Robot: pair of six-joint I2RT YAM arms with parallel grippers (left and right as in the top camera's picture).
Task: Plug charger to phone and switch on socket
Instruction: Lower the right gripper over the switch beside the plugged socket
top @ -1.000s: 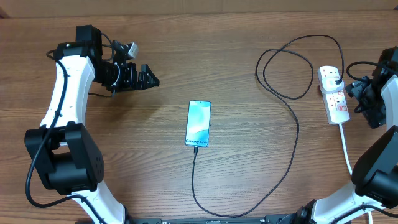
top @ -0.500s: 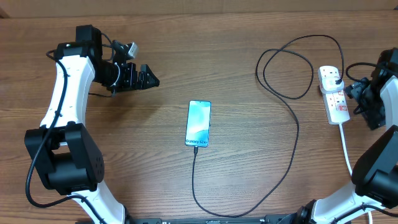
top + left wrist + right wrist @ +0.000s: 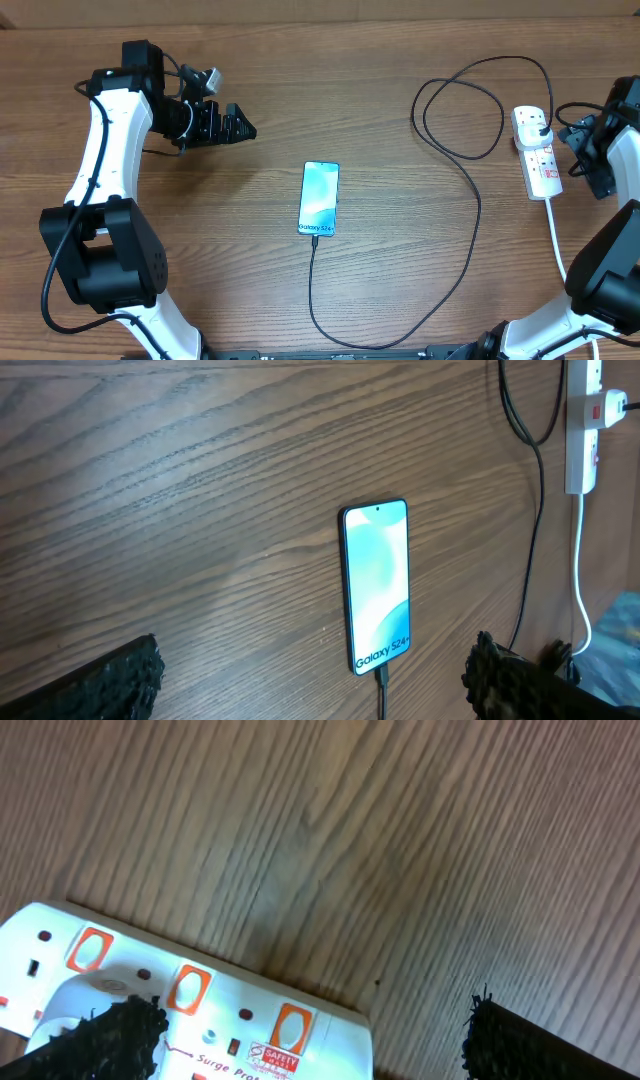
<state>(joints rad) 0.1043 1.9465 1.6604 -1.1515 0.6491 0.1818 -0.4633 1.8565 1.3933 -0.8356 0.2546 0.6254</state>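
Observation:
The phone (image 3: 319, 198) lies screen up at the table's middle, and shows in the left wrist view (image 3: 378, 585). The black charger cable (image 3: 478, 210) is plugged into its bottom edge (image 3: 380, 685), loops round and runs to a white plug (image 3: 540, 128) in the white socket strip (image 3: 538, 160). The strip with orange switches fills the lower left of the right wrist view (image 3: 200, 1005). My left gripper (image 3: 238, 127) is open and empty, far left of the phone. My right gripper (image 3: 583, 160) is open, just right of the strip, its fingers (image 3: 310, 1045) spread over the strip's end.
The strip's white lead (image 3: 556, 235) runs toward the front right edge. The cable makes a big loop (image 3: 460, 110) at the back right. Brown wood table (image 3: 200, 250).
My right arm has shifted slightly toward the back beside the strip. The left arm, phone and cable have not moved.

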